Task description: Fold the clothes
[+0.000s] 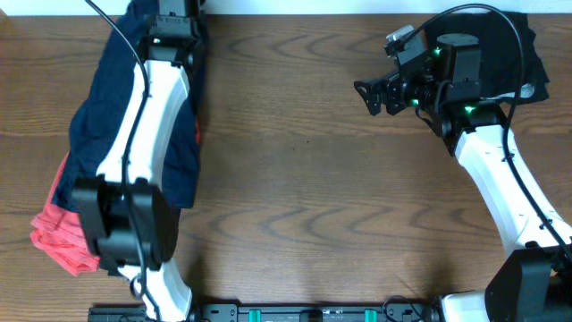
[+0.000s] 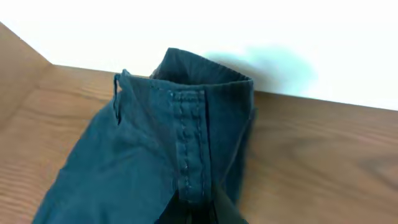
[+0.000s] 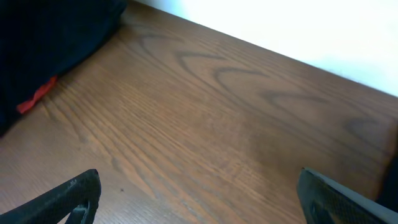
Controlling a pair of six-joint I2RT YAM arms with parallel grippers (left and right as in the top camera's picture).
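Evidently early: navy shorts lie rumpled along the left edge of the table, with a coral-red garment bunched at their near end, neither folded. A black garment sits far right, fold unclear. The shorts' long axis runs near-to-far, waistband toward the far edge. The left gripper looks pinched on them; the right gripper is spread wide, empty.

Your overhead: straight down, far, whole table. Your left wrist: tight on clothes, facing back edge. Right wrist: low over table, facing left; same clothes in top-left corner, overhead too.
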